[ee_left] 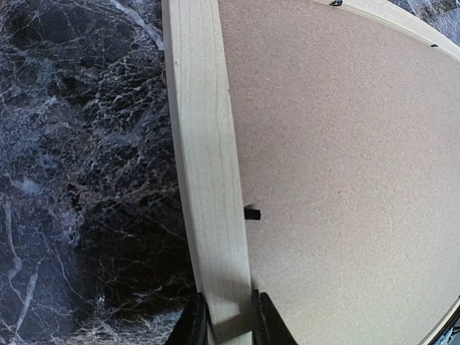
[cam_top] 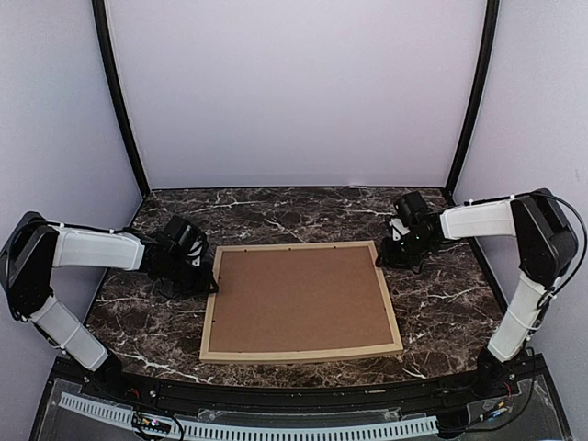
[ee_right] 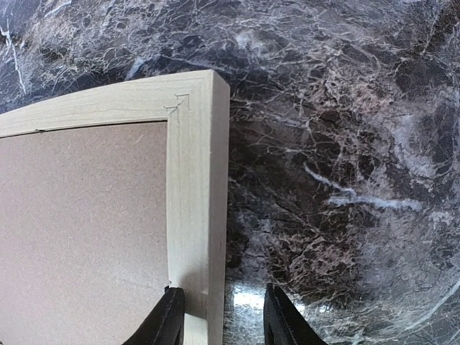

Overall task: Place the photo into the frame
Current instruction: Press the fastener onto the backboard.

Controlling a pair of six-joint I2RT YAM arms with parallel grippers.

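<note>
The frame point(cam_top: 303, 354) lies flat, back side up, in the middle of the table point(cam_top: 441, 312). Its long axis goes from left to right in the top view. A brown board point(cam_top: 299, 296) fills the opening, and 2 small black tabs sit at the inner edge of the left rail. The photo is not visible in any of the 3 views, and I cannot tell if it is under the board.

The left gripper point(cam_top: 207, 280) is at the left short rail, about at its middle. In its wrist view the 2 fingers point(ee_left: 195, 325) stand on both sides of this rail with no gap, so it is clenched on the frame.

The right gripper point(cam_top: 389, 258) is at the upper right corner. In its wrist view, 1 finger is over the inner edge of the right rail. The other is over bare table, apart from the wood, so the jaws are released and hold nothing.

In my judgement, the coming move depends on the right gripper. The rail runs straight away from it, toward the top of its wrist view, and the rail's outer edge lies between the jaws. It is the nearer arm for this corner.
</note>
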